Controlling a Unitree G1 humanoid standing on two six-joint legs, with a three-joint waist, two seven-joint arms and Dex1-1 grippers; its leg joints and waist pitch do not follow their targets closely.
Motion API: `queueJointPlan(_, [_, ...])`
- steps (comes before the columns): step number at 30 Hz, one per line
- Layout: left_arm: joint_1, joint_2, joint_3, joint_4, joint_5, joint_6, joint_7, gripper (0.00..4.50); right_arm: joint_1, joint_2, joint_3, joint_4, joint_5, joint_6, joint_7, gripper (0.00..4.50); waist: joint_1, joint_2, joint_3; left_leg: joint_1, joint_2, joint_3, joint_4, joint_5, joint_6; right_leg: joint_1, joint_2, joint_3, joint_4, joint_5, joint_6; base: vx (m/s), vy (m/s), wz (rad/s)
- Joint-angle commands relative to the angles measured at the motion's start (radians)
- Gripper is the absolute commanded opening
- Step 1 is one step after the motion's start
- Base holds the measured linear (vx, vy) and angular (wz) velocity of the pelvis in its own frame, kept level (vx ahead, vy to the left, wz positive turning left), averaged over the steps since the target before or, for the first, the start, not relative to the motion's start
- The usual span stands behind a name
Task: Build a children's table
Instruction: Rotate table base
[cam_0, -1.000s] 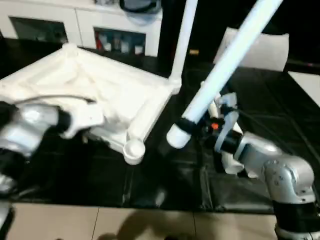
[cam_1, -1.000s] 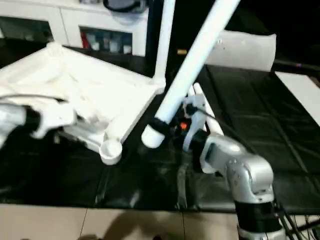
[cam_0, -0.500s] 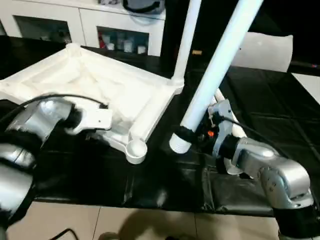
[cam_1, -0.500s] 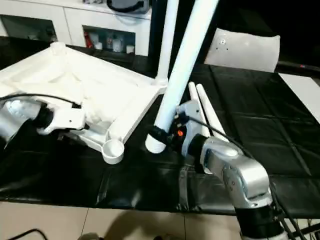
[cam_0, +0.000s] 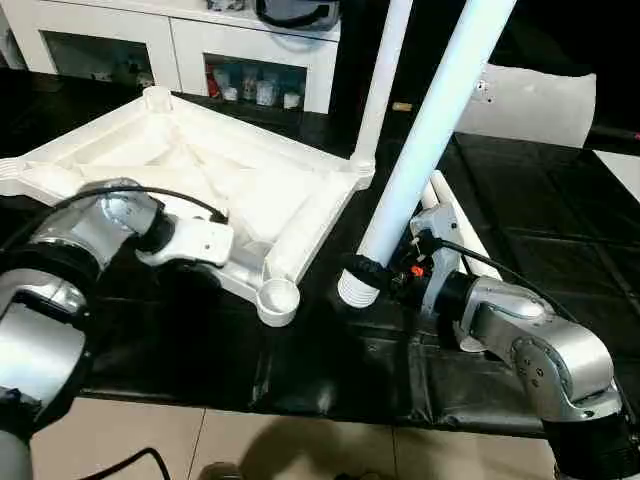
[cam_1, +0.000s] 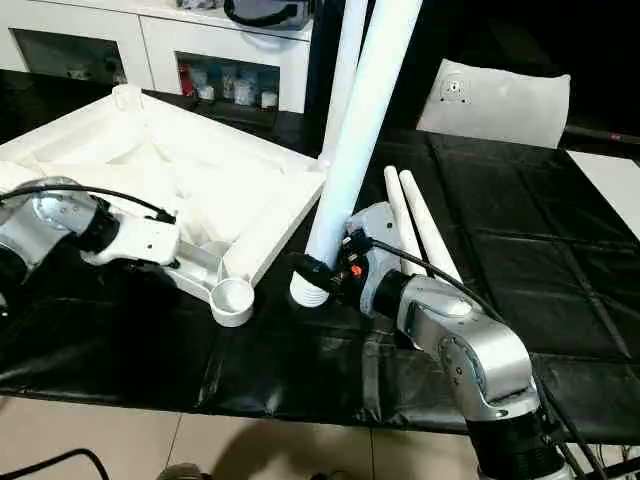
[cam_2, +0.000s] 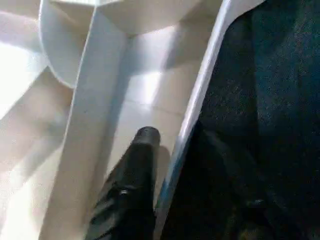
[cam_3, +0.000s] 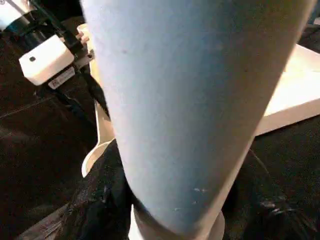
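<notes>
The tabletop (cam_0: 200, 180) is lying upside down on the black mat (cam_0: 540, 260), ribs up, with its near corner socket (cam_0: 278, 300) sticking out toward the camera. One leg (cam_0: 378, 90) is already standing in the far corner socket, though its top is getting cut off by the frame edge. Two more legs (cam_1: 415, 225) are lying flat on the mat behind the right arm, partly blocked by it.

The right gripper (cam_1: 322, 272) is pinching the fat end of a fourth leg (cam_0: 430, 130), which is leaning up and away out of the top of the picture. In the right wrist view that leg (cam_3: 195, 100) is so close that the fingers are barely peeking out on either side.

The left gripper (cam_0: 245, 262) is reaching in at the tabletop's near edge. From the head cameras its fingers are tucked under the wrist housing. The left wrist view is giving one dark finger (cam_2: 135, 170) sitting just inside the rim (cam_2: 200, 95), so I honestly can't tell if it's gripping or just hovering there.
</notes>
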Motion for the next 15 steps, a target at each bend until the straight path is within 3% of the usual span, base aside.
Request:
queueJointPlan(1, [-0.017,-0.009,-0.001,0.006,0.016,-0.008,-0.010,1.21,-0.007,-0.005,-0.009,0.003,-0.004,-0.014,0.001,1.93,0.003,0.033,-0.073,0.004,0.020,0.015,-0.079,-0.203,-0.057,0.065,-0.086,0.062,-0.068,-0.239,-0.134,0.000,0.000,0.00])
queueJointPlan(6, [-0.016,-0.013,-0.015,0.020,0.053,-0.033,0.020,0.70,-0.010,0.000,-0.011,0.009,-0.012,-0.019,0.008,1.93,0.003,0.032,-0.073,0.004,0.021,0.015,-0.079,-0.201,-0.054,0.064,-0.087,0.062,-0.070,-0.248,-0.131,0.000,0.000,0.00])
queueJointPlan(11, [-0.004,-0.022,-0.019,0.019,0.056,-0.058,-0.001,0.48,-0.015,-0.002,-0.009,0.012,-0.014,-0.022,0.010,1.93,0.003,0.031,-0.072,0.004,0.021,0.015,-0.080,-0.196,-0.050,0.064,-0.087,0.063,-0.069,-0.259,-0.127,0.000,0.000,0.00])
queueJointPlan(13, [0.003,-0.033,0.001,0.016,0.028,-0.036,-0.032,0.37,-0.017,-0.003,-0.011,0.014,-0.014,-0.022,0.012,1.93,0.002,0.031,-0.073,0.004,0.022,0.016,-0.079,-0.191,-0.050,0.064,-0.087,0.063,-0.068,-0.247,-0.132,0.000,0.000,0.00])
queueJointPlan(15, [0.021,-0.062,0.052,0.008,-0.039,0.057,-0.114,0.36,-0.024,-0.003,-0.019,0.022,-0.015,-0.025,0.013,1.93,0.002,0.029,-0.073,0.004,0.020,0.019,-0.079,-0.179,-0.048,0.064,-0.088,0.065,-0.066,-0.240,-0.143,0.000,0.000,0.00])
